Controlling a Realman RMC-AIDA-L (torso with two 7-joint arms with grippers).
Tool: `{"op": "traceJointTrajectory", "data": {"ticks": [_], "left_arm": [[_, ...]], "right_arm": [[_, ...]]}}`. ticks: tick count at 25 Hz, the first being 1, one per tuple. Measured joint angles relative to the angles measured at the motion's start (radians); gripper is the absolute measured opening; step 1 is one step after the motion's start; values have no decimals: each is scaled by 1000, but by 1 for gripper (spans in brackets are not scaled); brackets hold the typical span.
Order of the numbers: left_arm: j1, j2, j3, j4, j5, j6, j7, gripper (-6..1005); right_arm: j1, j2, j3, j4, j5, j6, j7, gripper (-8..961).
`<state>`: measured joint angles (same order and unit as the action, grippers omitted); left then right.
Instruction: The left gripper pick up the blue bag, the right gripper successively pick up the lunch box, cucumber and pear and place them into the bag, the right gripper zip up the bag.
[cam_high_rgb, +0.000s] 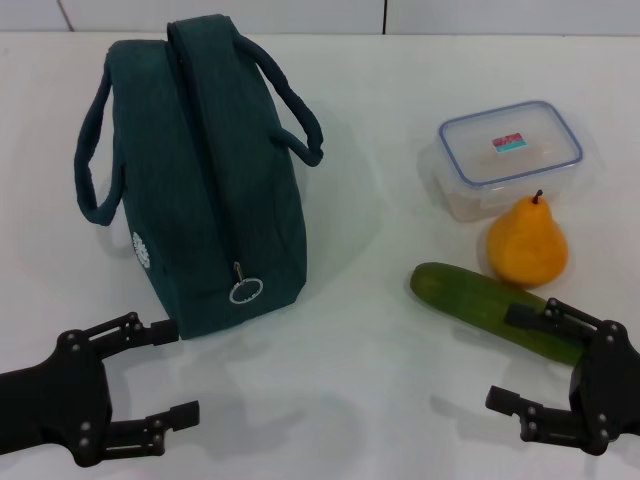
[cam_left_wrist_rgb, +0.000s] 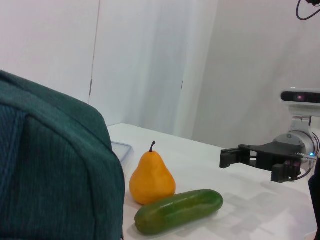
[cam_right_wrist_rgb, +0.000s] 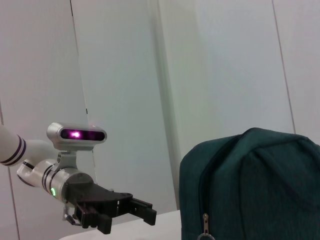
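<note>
White table (cam_high_rgb: 350, 380) before pale wall panels (cam_left_wrist_rgb: 150, 60), left claw (cam_high_rgb: 170, 370) and right claw (cam_high_rgb: 520, 355) both spread apart.

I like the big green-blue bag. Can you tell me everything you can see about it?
The blue bag is dark teal fabric and stands upright on the white table, on the robot's left side. Two loop handles hang out from its sides. Its zipper runs along the top and down the near end, closed, ending in a silver ring pull. A small round white logo sits low on one side. The left hand is open just in front of it, not gripping.
</note>
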<state>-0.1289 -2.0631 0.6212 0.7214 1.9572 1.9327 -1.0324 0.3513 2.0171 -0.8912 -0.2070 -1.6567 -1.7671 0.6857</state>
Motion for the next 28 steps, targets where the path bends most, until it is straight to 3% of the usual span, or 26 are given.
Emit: {"op": "traceJointTrajectory", "data": {"ticks": [12,16,19,20,28], "left_arm": [[0,0,-3,0,0,1,-9,874],[-8,3,-82,0,-48,3,-204,873],[-25,28,-160,-1,-63,3,-376,873],[-46,60,-212,-10,-64,0,-499,873],[-120,102,-333,66,-58,-30,-789,872]], "right_arm": [[0,0,0,0,0,-3,0,858],[0,0,3,0,0,-4,0,858],[2,0,1,0,0,-4,0,858],[3,0,1,0,0,-5,0,858],[11,0,0,0,0,-12,1,858]]}}
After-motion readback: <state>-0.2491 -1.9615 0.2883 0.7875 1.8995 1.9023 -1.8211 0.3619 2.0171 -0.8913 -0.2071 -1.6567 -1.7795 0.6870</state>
